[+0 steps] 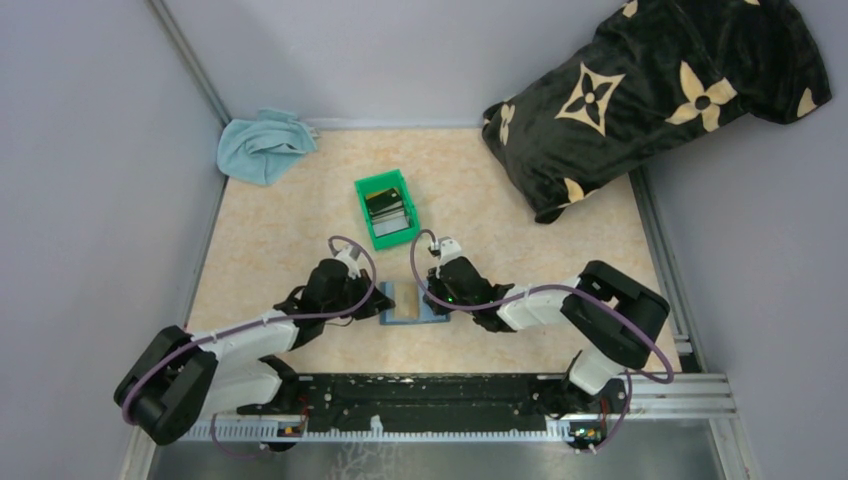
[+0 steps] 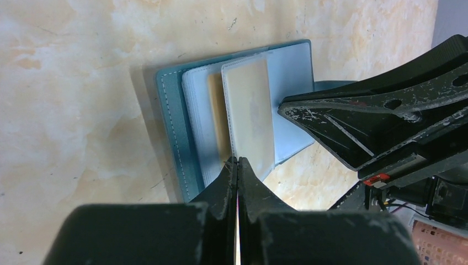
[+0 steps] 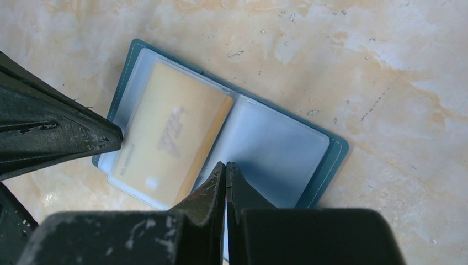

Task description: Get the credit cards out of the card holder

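Flat on the table, the card holder (image 1: 400,302) lies open, a tan card (image 3: 168,138) showing through the clear sleeve in its half toward the left arm. At that half's edge the left gripper (image 2: 237,160) has its fingers pressed together; whether they pinch the sleeve cannot be told. The right gripper (image 3: 225,164), fingers likewise closed, points at the holder's centre fold. Just beyond the holder, a green bin (image 1: 362,208) contains dark cards (image 1: 385,207).

Marbled beige tabletop (image 1: 280,235) — plain grey walls (image 1: 90,150)
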Controlling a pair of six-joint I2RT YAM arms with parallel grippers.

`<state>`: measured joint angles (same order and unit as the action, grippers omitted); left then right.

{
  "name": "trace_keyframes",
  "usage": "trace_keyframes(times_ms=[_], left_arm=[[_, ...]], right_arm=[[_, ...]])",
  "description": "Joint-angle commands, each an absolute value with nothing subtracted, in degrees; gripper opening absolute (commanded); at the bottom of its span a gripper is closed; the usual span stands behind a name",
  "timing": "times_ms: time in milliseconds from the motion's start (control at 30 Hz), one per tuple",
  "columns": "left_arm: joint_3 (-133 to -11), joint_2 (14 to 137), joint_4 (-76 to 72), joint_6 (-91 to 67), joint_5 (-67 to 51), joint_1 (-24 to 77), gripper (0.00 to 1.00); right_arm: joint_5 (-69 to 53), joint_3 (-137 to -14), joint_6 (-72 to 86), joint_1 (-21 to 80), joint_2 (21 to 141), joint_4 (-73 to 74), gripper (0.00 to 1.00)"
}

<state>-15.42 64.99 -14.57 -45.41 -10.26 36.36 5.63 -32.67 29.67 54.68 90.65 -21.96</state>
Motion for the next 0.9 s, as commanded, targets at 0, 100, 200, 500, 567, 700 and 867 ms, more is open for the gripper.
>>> trace_keyframes(times_ms=[0,100,200,500,567,700,867], left_arm=[[-17.69,65.91,-16.38,-45.41,-12.82,36.56,0.00],[-18.17,66.00,-16.52,-45.44,-13.37,36.56,0.00],[-18.67,66.16,-16.88,-45.69,-14.03,36.56,0.00],[-19.61,70.15,-21.76,-46.14,-16.40,36.61,0.00],[-19.62,71.80,-23.42,-46.35,-17.09,36.56,0.00],[-20.03,74.44,-26.94,-47.50,-19.30,36.65,0.00],[-20.93,75.35,-29.07,-48.47,-20.35,37.00,0.00]], right_arm=[[5.31,-32.11,30.10,54.33,92.35,-21.43,0.00],[6.13,-31.57,30.25,54.32,91.19,-21.29,0.00],[7.21,-30.83,30.25,54.19,88.96,-20.96,0.00],[13.73,-30.01,31.36,54.10,80.86,-15.83,0.00],[14.33,-29.84,30.86,54.02,78.93,-15.10,0.00],[15.44,-29.87,30.64,54.02,76.09,-13.33,0.00],[17.30,-29.00,30.59,53.97,73.08,-12.24,0.00]])
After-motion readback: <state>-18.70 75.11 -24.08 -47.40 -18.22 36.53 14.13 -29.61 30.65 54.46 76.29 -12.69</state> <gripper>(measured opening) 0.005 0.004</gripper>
